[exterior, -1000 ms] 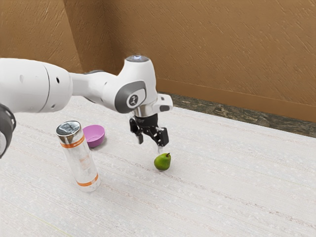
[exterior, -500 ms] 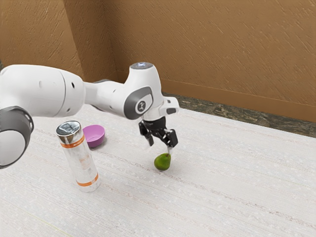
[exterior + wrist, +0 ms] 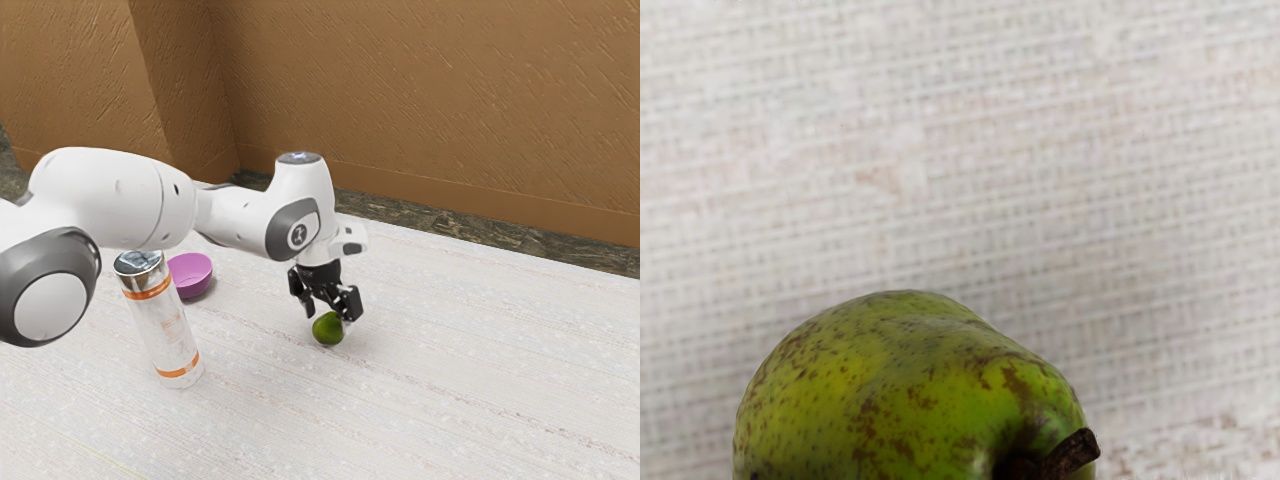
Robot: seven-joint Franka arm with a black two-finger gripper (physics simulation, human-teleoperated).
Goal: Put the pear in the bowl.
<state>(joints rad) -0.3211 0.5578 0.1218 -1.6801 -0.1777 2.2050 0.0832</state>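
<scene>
While spread about the pear (image 3: 326,332) on the counter (image 3: 450,400), gripping nothing yet, best settle the pincer (image 3: 328,315) slightly lower; centre on the fat body (image 3: 890,400), not the stem (image 3: 1072,455); squeeze evenly, lift clear before turning to the purple bowl (image 3: 193,271)

- Black two-finger claw (image 3: 329,314): hard, low sheen.
- Speckled green rounded pear (image 3: 880,390) under the claw: smooth, waxy skin – rough, woody stem (image 3: 1072,453).
- Pale flat tabletop (image 3: 450,390) beneath: matt, cloth-like weave.
- Round purple plastic-looking bowl (image 3: 190,275), apart from the claw: smooth.
- Shiny metal-looking lid (image 3: 140,262), farther off.
</scene>
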